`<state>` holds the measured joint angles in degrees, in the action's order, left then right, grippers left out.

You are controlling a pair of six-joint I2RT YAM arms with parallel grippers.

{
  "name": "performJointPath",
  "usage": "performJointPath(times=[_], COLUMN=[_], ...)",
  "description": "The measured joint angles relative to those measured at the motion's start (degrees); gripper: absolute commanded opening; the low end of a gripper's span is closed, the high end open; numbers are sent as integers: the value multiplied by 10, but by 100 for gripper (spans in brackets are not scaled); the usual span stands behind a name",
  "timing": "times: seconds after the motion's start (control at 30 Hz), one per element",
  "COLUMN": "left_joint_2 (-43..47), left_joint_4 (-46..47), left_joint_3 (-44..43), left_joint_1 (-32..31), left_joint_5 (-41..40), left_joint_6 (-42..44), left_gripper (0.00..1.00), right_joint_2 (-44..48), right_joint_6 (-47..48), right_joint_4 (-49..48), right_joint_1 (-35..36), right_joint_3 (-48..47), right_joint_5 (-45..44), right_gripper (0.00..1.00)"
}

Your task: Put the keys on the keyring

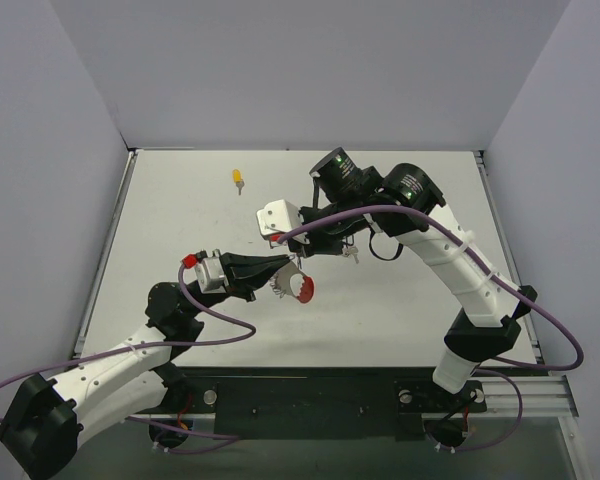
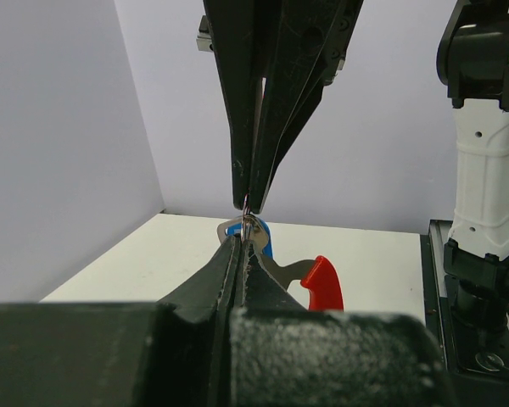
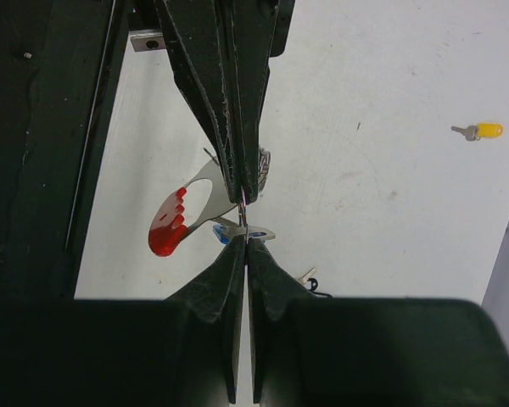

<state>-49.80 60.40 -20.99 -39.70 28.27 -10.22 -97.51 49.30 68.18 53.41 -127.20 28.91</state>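
My left gripper [image 1: 283,265] and right gripper [image 1: 302,252] meet tip to tip above the table's middle. Both are shut on the thin wire of the keyring [image 2: 248,216]. Its red arc [image 1: 306,290] hangs below, and also shows in the left wrist view [image 2: 322,284] and the right wrist view [image 3: 168,225]. The blue key [image 2: 264,241] sits at the wire between the two sets of tips, and its blue head [image 3: 220,237] shows beside a silver piece with a hole. I cannot tell whether it is threaded on. The left gripper [image 2: 244,237] faces the right gripper [image 3: 244,242].
A yellow key [image 1: 239,179] lies on the white table at the back left and shows in the right wrist view [image 3: 483,131]. A silver key with a black head [image 3: 312,280] lies under my right gripper. Purple walls stand around the table [image 1: 420,300].
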Motion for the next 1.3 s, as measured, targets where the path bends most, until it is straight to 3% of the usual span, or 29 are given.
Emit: performJointPath(times=[1.3], left_joint_2=[7], left_joint_4=[-13], left_joint_3=[0], left_joint_1=[0], left_joint_5=[-5], left_joint_6=[11], left_gripper=[0], right_joint_2=[0], right_joint_6=[0], right_joint_4=[1], right_joint_1=[0], right_joint_3=[0], right_joint_5=[1], right_gripper=[0])
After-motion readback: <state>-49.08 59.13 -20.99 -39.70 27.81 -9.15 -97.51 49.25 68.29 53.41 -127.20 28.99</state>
